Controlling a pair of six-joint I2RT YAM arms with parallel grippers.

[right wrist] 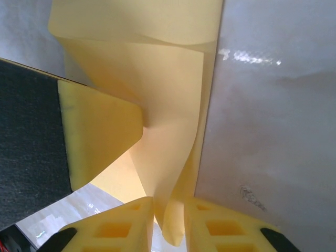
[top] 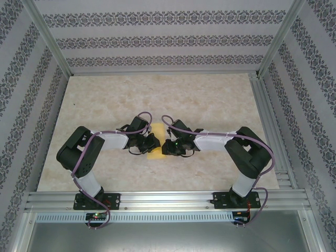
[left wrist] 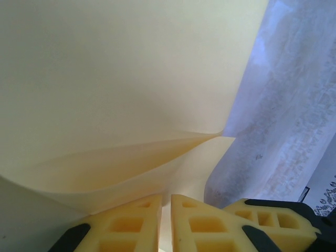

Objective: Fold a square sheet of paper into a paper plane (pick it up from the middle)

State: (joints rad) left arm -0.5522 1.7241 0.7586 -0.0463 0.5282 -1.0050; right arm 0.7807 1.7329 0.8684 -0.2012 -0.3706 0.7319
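Note:
The square sheet of paper (top: pixel 156 153) is a yellow-orange strip standing up off the table between the two grippers at the middle. My left gripper (top: pixel 153 140) holds it from the left. In the left wrist view its fingers (left wrist: pixel 142 220) are nearly together, the gripper (left wrist: pixel 166 198) is shut on the sheet (left wrist: pixel 115 79), and the paper bends over into two layers. My right gripper (top: pixel 168 146) meets it from the right. In the right wrist view a hanging fold of the sheet (right wrist: pixel 168 105) sits between the gripper's (right wrist: pixel 169 202) fingers and touches both.
The marble-patterned tabletop (top: pixel 210 100) lies open behind and beside the arms. Patterned walls and an aluminium frame (top: pixel 273 131) enclose it. The left gripper's yellow finger (right wrist: pixel 100 136) and dark body stand close on the left in the right wrist view.

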